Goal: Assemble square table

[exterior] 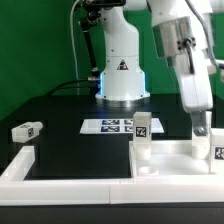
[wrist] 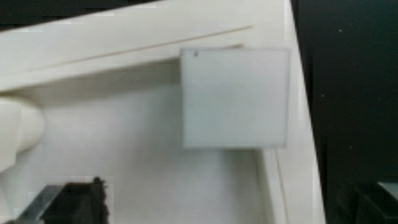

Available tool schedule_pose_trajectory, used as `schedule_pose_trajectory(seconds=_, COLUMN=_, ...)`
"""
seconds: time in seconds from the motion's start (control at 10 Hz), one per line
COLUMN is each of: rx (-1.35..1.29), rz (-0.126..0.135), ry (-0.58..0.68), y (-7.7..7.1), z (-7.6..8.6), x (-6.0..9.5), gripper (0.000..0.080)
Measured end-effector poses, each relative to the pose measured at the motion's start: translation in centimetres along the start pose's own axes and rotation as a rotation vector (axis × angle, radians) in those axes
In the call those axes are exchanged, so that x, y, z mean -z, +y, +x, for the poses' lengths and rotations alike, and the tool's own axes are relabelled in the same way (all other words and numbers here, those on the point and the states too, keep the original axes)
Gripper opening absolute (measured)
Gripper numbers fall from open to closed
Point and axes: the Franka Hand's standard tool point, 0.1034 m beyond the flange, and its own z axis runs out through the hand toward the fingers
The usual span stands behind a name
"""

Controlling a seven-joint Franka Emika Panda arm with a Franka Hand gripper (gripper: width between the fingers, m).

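The white square tabletop (exterior: 172,160) lies low on the exterior view's right. One white leg (exterior: 143,131) with a tag stands upright at its left corner. A second tagged leg (exterior: 219,148) stands at the frame's right edge. My gripper (exterior: 201,128) hangs just above the slab beside that second leg. A third leg (exterior: 25,130) lies loose on the black table at the left. In the wrist view a pale leg block (wrist: 237,98) sits at the tabletop's (wrist: 125,160) corner. My gripper (wrist: 222,205) is open, with one dark finger (wrist: 71,200) showing and only bare slab between the jaws.
The marker board (exterior: 112,125) lies in front of the robot base (exterior: 121,80). Long white border rails (exterior: 60,168) run along the front left. A rounded white shape (wrist: 15,130) pokes in at the wrist view's edge; what it is I cannot tell.
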Motion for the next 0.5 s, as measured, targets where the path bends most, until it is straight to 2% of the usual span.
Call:
schedule_pose_trajectory(seconds=0.1, rx=0.0, rz=0.007, ry=0.002, y=-0.33, z=0.46, x=0.29, gripper=0.0648)
schedule_pose_trajectory(seconds=0.5, rx=0.005, rz=0.001, ry=0.004, y=-0.06, z=0.32, x=-0.12, gripper=0.0649)
